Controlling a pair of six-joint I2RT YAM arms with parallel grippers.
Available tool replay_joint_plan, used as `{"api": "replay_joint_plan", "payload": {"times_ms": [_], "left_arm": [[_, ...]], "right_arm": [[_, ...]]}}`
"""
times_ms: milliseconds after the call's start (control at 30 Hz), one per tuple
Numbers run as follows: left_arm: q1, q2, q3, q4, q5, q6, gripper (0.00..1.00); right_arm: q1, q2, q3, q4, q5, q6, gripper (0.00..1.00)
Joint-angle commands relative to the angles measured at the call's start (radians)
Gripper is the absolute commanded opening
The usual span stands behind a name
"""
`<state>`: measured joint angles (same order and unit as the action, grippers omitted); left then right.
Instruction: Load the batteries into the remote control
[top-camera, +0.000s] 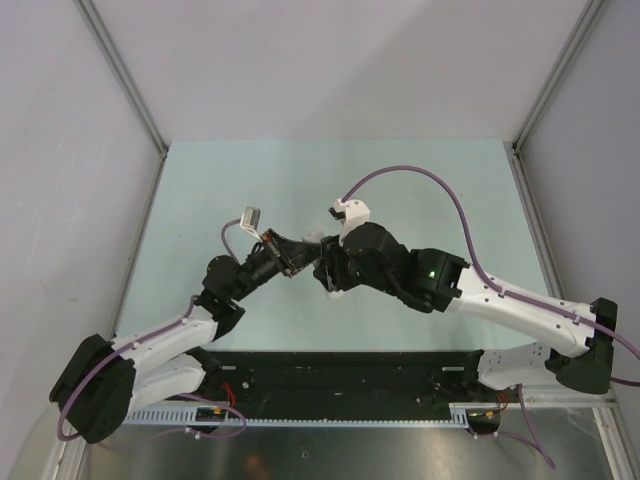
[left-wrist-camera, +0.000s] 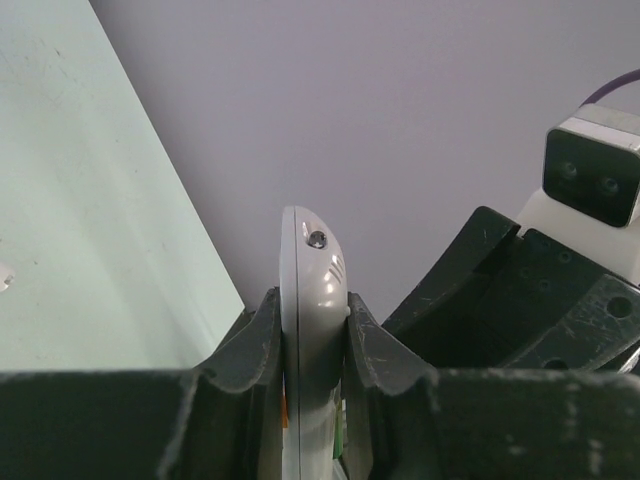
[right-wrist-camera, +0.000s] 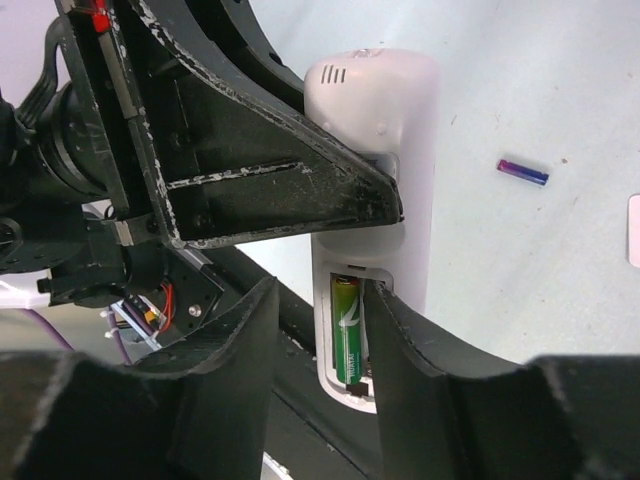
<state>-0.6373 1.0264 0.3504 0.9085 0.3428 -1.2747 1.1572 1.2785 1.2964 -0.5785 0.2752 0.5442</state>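
Note:
My left gripper (left-wrist-camera: 314, 312) is shut on the white remote control (left-wrist-camera: 312, 290), holding it edge-up above the table. The right wrist view shows the remote's back (right-wrist-camera: 385, 110) with its battery recess uncovered. A green battery (right-wrist-camera: 347, 330) lies in that recess. My right gripper (right-wrist-camera: 320, 292) is open, its fingers on either side of the green battery, with a clear gap on the left side. The dark purple-blue battery (right-wrist-camera: 523, 172) lies on the table beyond the remote. From above, both grippers (top-camera: 290, 255) (top-camera: 325, 272) meet at mid-table.
A small white piece (right-wrist-camera: 634, 230) lies on the table at the right edge of the right wrist view. The pale green table (top-camera: 300, 190) is enclosed by grey walls and metal posts (top-camera: 130, 80). A black base rail (top-camera: 340, 385) runs along the near edge.

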Motion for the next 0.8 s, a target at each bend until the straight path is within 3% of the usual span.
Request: {"api": "replay_joint_plan", "payload": {"times_ms": [0,300,767], "left_arm": [[-0.032,-0.022,0.053,0.193,0.081,-0.061,0.00],[-0.019,-0.009,0.042,0.199,0.081,-0.057,0.00],[-0.016,-0.009,0.036,0.205,0.079,-0.057,0.00]], "right_arm": [[-0.008,0.021,0.024,-0.021,0.039,0.008,0.50],[-0.008,-0.024,0.043,-0.038,0.053,0.014,0.58],[-0.010,-0.034,0.046,-0.066,0.094,0.020,0.56]]}}
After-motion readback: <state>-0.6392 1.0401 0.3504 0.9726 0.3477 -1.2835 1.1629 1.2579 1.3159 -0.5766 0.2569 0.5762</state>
